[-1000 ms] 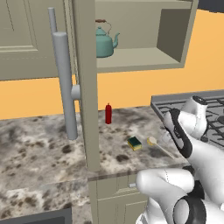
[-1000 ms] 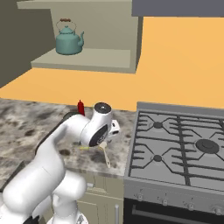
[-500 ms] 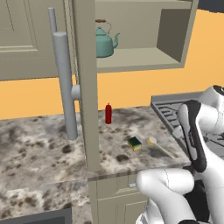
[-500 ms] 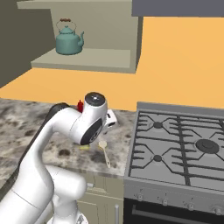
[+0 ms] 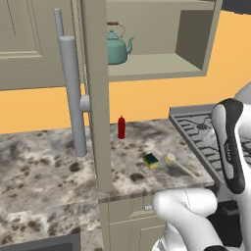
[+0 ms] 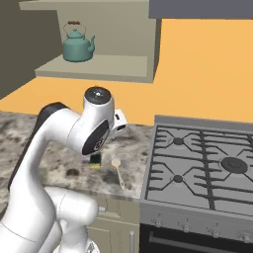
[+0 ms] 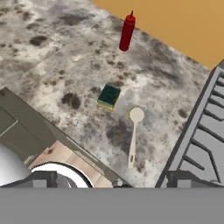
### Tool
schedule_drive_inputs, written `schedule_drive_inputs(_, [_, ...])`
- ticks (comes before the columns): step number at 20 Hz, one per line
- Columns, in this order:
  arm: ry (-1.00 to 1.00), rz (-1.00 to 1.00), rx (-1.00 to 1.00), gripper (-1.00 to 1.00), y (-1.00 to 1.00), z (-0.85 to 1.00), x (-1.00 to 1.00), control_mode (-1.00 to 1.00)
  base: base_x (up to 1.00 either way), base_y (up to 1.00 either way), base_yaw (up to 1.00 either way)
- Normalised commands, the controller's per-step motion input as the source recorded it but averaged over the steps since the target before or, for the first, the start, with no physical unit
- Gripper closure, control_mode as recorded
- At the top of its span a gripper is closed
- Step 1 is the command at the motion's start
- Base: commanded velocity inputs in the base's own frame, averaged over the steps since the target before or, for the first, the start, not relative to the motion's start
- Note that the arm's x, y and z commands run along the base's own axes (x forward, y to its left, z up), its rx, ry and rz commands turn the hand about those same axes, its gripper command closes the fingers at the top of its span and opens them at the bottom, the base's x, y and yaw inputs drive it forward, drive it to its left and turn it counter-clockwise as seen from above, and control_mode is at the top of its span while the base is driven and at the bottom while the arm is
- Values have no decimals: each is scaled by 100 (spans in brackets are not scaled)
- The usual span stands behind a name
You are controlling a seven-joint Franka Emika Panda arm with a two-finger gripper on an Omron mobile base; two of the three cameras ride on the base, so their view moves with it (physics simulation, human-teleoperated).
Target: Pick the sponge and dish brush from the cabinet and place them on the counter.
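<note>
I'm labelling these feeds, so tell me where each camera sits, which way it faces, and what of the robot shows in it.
Left base view: behind the arm's left, looking forward and down at the open cabinet and counter; white arm at lower right.
Right base view: behind its right, facing the stove; arm at lower left.
Hand view: on the hand, looking down at the counter.
All three share the sponge and dish brush.

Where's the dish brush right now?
The dish brush lies flat on the counter, between the sponge and the stove top, apart from both.
</note>
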Motion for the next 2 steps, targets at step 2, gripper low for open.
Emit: schedule_drive_inputs(2, [0,0,0,-100,0,59,-24,-100,0,0,0])
